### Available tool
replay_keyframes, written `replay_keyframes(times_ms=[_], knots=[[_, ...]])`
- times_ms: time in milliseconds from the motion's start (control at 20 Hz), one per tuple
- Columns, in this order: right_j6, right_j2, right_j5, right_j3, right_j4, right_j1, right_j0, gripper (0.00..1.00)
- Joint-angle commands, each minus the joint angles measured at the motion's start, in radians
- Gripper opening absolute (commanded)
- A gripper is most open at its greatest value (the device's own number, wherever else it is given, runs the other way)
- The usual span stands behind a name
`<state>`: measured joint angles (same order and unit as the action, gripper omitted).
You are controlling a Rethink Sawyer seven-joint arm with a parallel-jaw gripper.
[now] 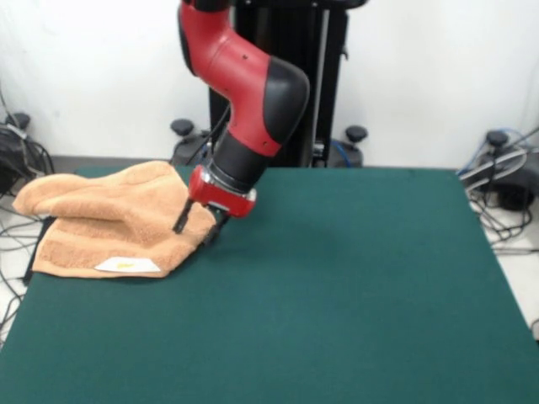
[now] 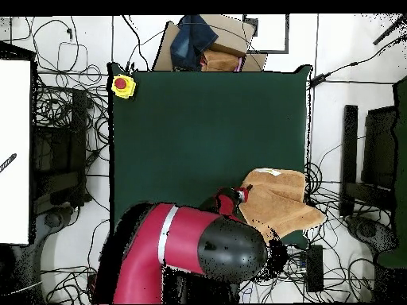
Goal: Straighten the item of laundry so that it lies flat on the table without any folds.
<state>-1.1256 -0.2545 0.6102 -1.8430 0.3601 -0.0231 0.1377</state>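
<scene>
Fingers: two dark tips spread apart, the towel's edge between them, set down at the right edge of the towel. Towel: peach-orange, folded over itself, white label on its near edge, at the counter's far-left corner, overhanging the left edge. Arm: red and black.

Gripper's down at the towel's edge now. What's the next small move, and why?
Probably close on the towel's nearest edge, then drag it toward the open middle of the table. The gripper sits with fingers apart at that edge, and the towel lies folded over itself, hanging off the table's corner.
</scene>
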Motion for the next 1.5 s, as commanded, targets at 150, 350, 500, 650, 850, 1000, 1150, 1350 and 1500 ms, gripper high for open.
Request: replay_keyframes(times_ms=[150,350,500,650,850,1000,1150,1350,1500], knots=[[-0.325,0.128,0.021,0.086,0.066,0.012,-0.016,1.00],[-0.293,0.095,-0.018,0.054,0.079,0.020,-0.018,1.00],[-0.237,0.013,-0.041,0.024,0.127,0.080,-0.027,1.00],[-0.194,-0.064,-0.032,0.007,0.242,0.163,-0.064,1.00],[-0.065,-0.095,-0.050,0.009,0.668,0.289,-0.227,1.00],[0.107,-0.021,-0.006,0.045,0.983,0.334,-0.284,1.00],[0.161,0.023,0.053,0.113,1.062,0.371,-0.266,1.00],[0.118,0.008,0.035,0.176,1.026,0.409,-0.264,1.00],[0.012,-0.037,-0.030,0.176,0.883,0.399,-0.260,1.00]])
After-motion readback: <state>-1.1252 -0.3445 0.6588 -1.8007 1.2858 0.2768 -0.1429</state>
